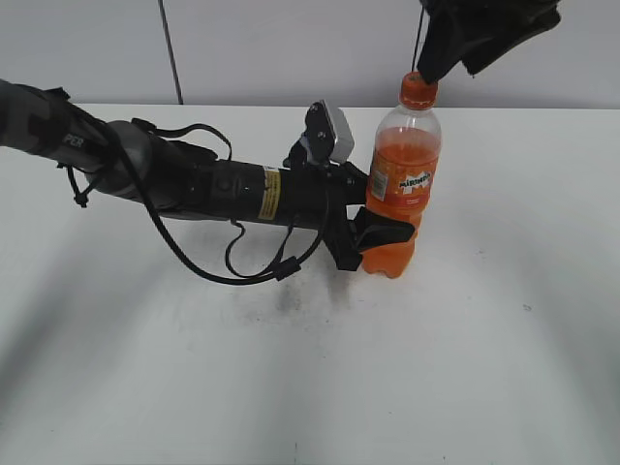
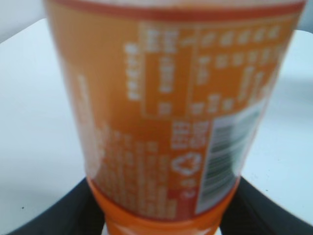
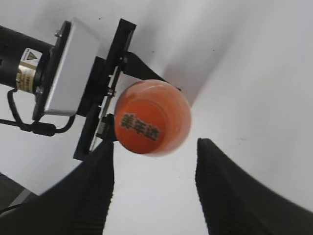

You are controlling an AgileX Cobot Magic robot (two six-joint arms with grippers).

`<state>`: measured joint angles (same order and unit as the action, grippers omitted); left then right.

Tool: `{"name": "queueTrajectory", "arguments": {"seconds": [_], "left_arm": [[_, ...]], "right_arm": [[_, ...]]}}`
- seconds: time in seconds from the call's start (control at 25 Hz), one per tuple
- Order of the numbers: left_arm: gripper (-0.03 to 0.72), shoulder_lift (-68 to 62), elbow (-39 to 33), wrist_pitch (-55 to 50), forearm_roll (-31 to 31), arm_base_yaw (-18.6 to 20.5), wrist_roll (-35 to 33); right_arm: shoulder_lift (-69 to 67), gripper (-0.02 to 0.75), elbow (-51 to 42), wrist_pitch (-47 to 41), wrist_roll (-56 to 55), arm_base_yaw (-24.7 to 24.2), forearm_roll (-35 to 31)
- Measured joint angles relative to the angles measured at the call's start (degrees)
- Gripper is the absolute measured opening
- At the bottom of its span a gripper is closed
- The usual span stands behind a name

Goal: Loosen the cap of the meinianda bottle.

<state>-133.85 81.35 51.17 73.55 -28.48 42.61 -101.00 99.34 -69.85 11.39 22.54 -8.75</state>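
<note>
Left end effector (image 1: 373, 240) is seen clamped on the lower waist of the meinianda bottle (image 1: 402, 184), its dark fingers (image 2: 58, 210) pressed against both sides of the body in the left wrist view. The bottle is held upright on the white table (image 1: 465, 368), right of centre in the exterior view. The right end effector (image 3: 154, 181) is spread wide above the cap (image 3: 139, 125); in its wrist view the ribbed fingers (image 3: 93, 196) are seen either side of open space, with the cap lying above and slightly left of the gap, not between them. In the exterior view the same end effector is seen just over the cap (image 1: 418, 90); contact cannot be told.

The step in hand is judged to be the approach to the cap, with the bottle already steadied. For the next move, the cap would need to be centred between the fingers, the end effector lowered over the ribbed side, closed, and then twisted while the lower grip is maintained.
</note>
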Motion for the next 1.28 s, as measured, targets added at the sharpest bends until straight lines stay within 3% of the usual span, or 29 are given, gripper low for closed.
{"name": "queueTrajectory", "arguments": {"seconds": [0.2, 0.68, 0.88, 0.96, 1.12, 1.28], "left_arm": [[0.400, 0.00, 0.00, 0.00, 0.00, -0.04, 0.00], [0.400, 0.05, 0.00, 0.31, 2.12, -0.04, 1.33], [0.400, 0.05, 0.00, 0.37, 2.12, -0.04, 1.47], [0.400, 0.05, 0.00, 0.37, 2.20, -0.04, 1.47], [0.400, 0.05, 0.00, 0.37, 2.31, -0.04, 1.34], [0.398, 0.05, 0.00, 0.53, 2.55, -0.04, 1.29]], "right_arm": [[-2.53, 0.403, -0.21, 0.69, 1.03, 0.11, -3.85], [-3.68, 0.397, -0.21, 3.08, 1.50, 0.64, -2.43], [-3.68, 0.277, -0.21, 2.61, 3.06, 0.64, -2.35], [-3.68, 0.276, -0.21, 1.92, 4.94, 0.64, -2.35], [-3.68, 0.276, -0.21, 1.66, 15.55, 0.64, -2.52], [-3.68, 0.276, -0.21, 1.30, 41.74, 0.64, -2.18]]}}
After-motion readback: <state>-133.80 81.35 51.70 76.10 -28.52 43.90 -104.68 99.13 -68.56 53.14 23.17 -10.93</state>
